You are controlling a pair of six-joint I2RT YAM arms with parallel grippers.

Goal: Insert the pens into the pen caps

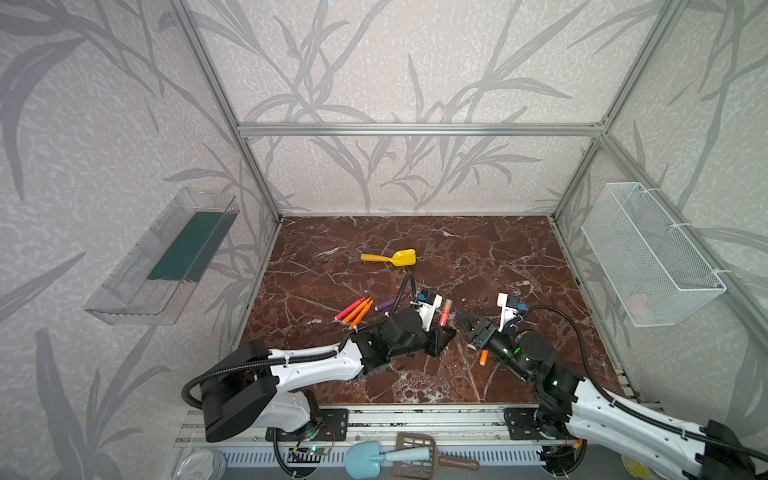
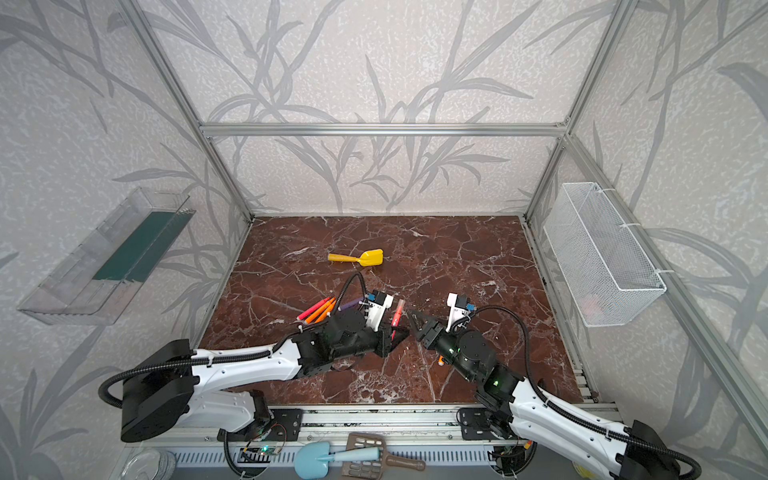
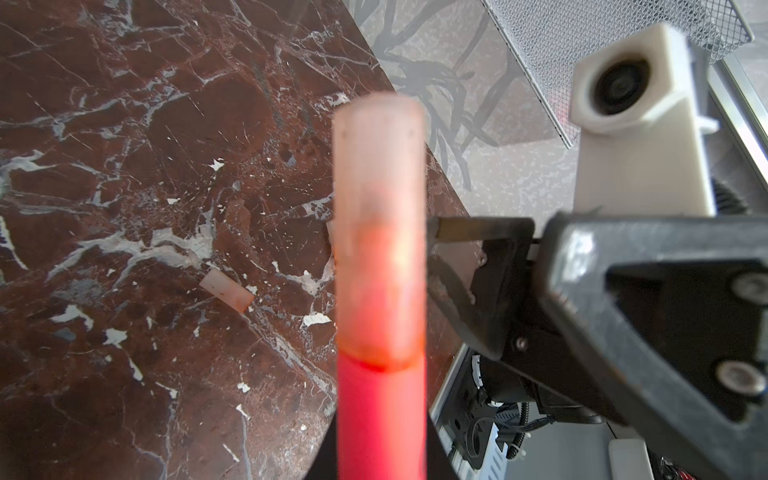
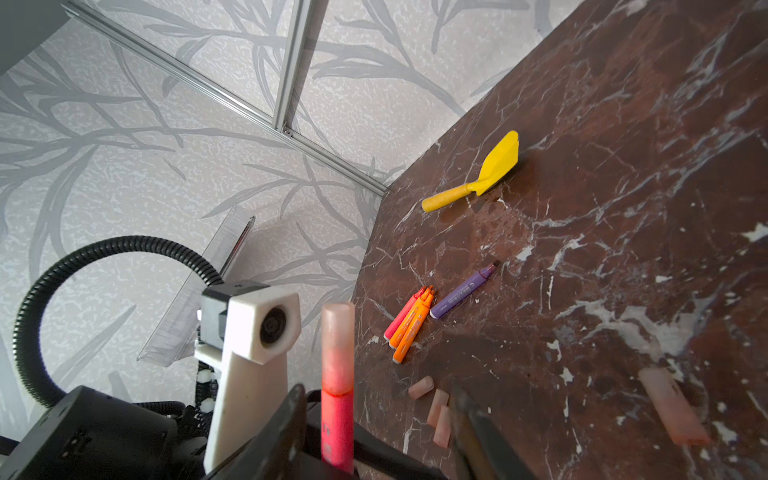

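Our left claw (image 1: 443,330) is shut tight on the pink pen (image 1: 445,312). The pen stands up with a cap (image 3: 378,166) on its top end. Our right claw (image 1: 464,320) is just beside it at three o'clock, with its jaws apart and nothing in them. On the desk (image 1: 519,257), four more pens (image 1: 357,311) lie at nine o'clock from the pink pen. An orange pen (image 1: 483,357) lies at five o'clock. Loose caps (image 4: 436,409) lie near the right claw.
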